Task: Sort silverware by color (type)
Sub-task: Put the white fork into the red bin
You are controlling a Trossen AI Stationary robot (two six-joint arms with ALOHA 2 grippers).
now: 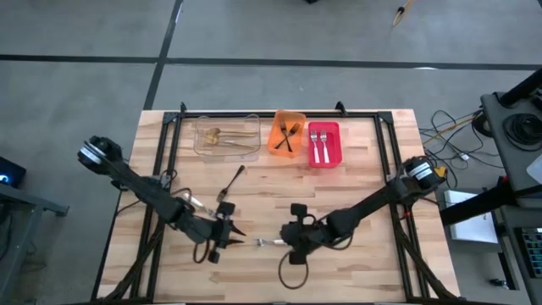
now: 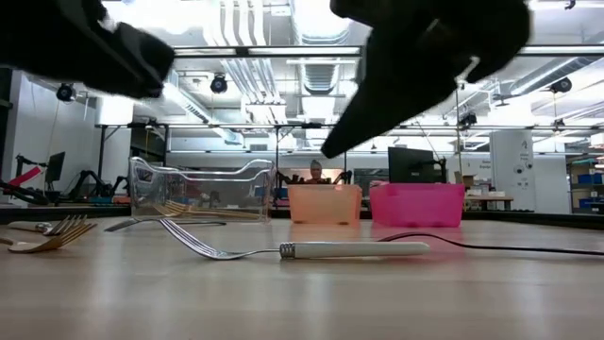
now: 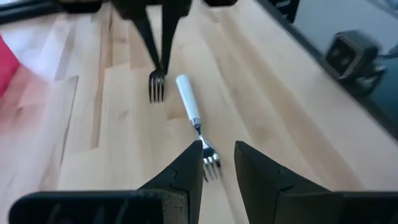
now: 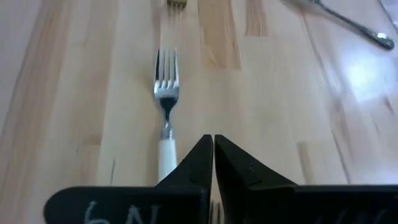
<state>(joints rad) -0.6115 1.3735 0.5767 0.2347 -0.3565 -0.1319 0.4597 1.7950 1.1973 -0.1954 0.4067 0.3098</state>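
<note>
A silver fork with a pale handle [image 1: 267, 243] lies flat on the wooden table between my two grippers, also seen in the low view [image 2: 311, 250]. My left gripper [image 3: 217, 163] is open above the fork's tines [image 3: 210, 163], one finger on either side, not touching. My right gripper [image 4: 213, 138] is shut and raised over the fork's handle end [image 4: 165, 163]. In the left wrist view a dark fork head [image 3: 157, 87] shows just below the right gripper [image 3: 162, 62], tines down. My right gripper is shut with the dark fork head [image 3: 157, 87] directly under its fingertips [image 3: 163, 65]. Whether the fingers hold that fork or it lies on the table beyond them, I cannot tell.
At the far edge stand a clear bin [image 1: 201, 148] with gold pieces, an orange bin [image 1: 273, 144] with black forks and a red bin [image 1: 311, 161] with silver forks. A black utensil [image 1: 231, 181] and a gold fork [image 1: 193, 202] lie loose left of centre. A cable loop [image 1: 292, 273] lies near the front.
</note>
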